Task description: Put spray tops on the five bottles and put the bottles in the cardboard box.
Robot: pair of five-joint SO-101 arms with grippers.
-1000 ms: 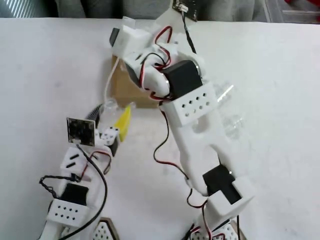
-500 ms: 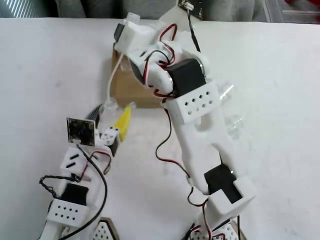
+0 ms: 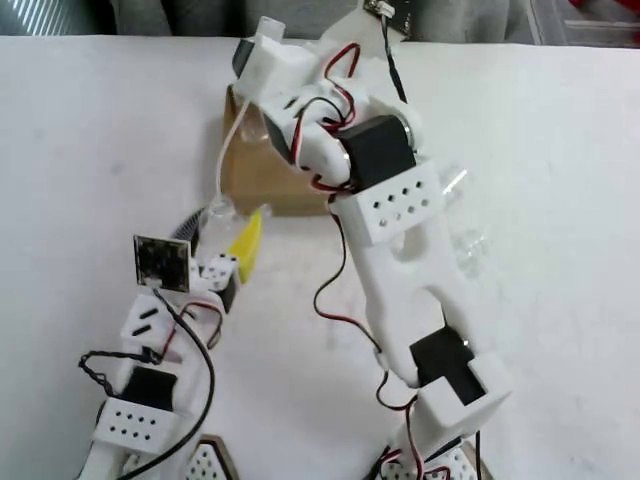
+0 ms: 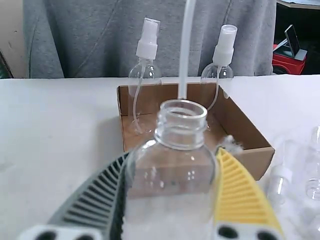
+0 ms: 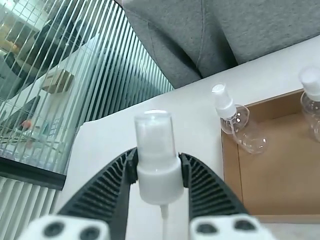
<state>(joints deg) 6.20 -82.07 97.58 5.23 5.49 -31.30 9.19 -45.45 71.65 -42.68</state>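
Observation:
My left gripper (image 4: 172,172), with one grey and one yellow finger, is shut on a clear open-necked bottle (image 4: 181,125) held upright in front of the cardboard box (image 4: 240,127). My right gripper (image 5: 158,165) is shut on a white spray top (image 5: 154,135) above it. The top's thin tube (image 4: 186,45) hangs down to the bottle's mouth; I cannot tell if its tip is inside. From above, the tube (image 3: 227,150) runs from the right gripper (image 3: 262,60) down to the bottle (image 3: 220,212) at the left gripper (image 3: 232,250). Two capped bottles (image 4: 145,75) (image 4: 220,65) stand in the box.
Loose clear bottles (image 3: 462,245) lie on the white table to the right of the right arm, also seen as bottles (image 4: 300,175) beside the box. The box (image 3: 258,180) sits partly under the right arm. A grey cloth hangs behind the table.
My right gripper has moved up and away over the box with the spray top, drawing the tube straighter above the bottle. The left arm has kept still.

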